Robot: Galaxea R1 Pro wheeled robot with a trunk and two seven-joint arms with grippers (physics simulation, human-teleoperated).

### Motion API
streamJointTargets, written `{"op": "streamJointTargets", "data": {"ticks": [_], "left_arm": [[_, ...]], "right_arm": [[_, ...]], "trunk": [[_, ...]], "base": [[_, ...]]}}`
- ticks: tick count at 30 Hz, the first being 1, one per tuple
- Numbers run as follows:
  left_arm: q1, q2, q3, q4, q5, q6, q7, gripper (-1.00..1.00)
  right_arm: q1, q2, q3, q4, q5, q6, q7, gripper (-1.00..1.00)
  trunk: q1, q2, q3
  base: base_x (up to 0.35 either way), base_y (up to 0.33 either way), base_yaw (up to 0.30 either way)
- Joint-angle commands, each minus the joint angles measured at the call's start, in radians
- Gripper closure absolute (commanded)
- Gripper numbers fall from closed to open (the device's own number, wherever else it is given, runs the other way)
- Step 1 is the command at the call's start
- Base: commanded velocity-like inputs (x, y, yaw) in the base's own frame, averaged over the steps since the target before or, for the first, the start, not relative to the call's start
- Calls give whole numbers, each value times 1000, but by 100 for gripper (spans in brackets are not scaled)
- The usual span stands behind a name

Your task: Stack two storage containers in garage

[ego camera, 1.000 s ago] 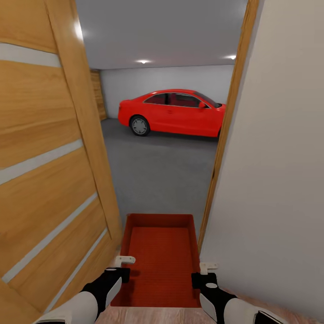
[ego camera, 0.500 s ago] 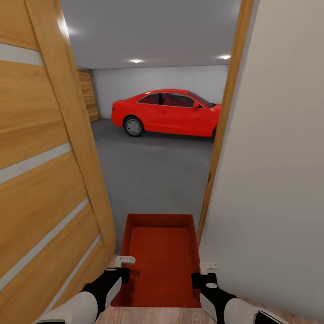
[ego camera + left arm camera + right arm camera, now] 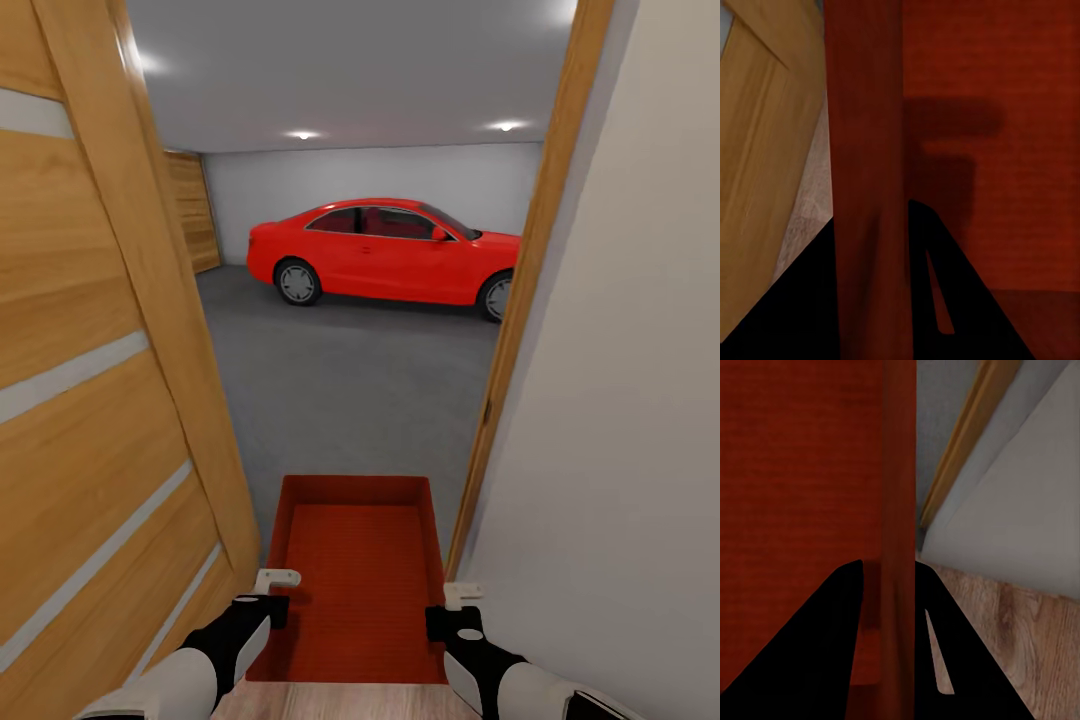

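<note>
One orange-red open-top storage container (image 3: 360, 560) hangs low in the head view, carried between both arms in a doorway. My left gripper (image 3: 272, 590) is shut on its left wall and my right gripper (image 3: 452, 603) is shut on its right wall. In the left wrist view the container wall (image 3: 866, 112) runs between the dark fingers of the left gripper (image 3: 870, 219). The right wrist view has the right gripper (image 3: 889, 566) pinching the container wall (image 3: 898, 457) the same way. Ahead lies the garage with its dark grey floor (image 3: 340, 390).
An open wooden plank door (image 3: 100, 400) stands close on the left. A white wall (image 3: 620, 450) and wooden door frame (image 3: 520, 330) are close on the right. A red car (image 3: 390, 250) is parked across the far side. Light wood flooring (image 3: 340, 702) is underfoot.
The whole view has shifted, so the camera moved: the right door frame slid rightward and the car's front wheel now shows. Container and both grippers keep their places in the picture.
</note>
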Motion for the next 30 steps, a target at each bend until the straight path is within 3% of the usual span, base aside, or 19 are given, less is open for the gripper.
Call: {"op": "streamJointTargets", "data": {"ticks": [1, 18, 30], "left_arm": [[1, -1, -33, 3, 17, 5, 5, 100], [1, -2, -33, 3, 17, 6, 5, 100], [1, -2, -33, 3, 17, 5, 5, 100]], "right_arm": [[-1, 0, 0, 1, -8, -6, -27, 100], [-1, 0, 0, 1, -8, -6, -27, 100], [-1, 1, 0, 1, -8, -6, -27, 100]], "trunk": [[0, -2, -2], [0, -2, -2], [0, -2, -2]], "base": [[21, 7, 0], [2, 259, 0], [0, 24, -188]]}}
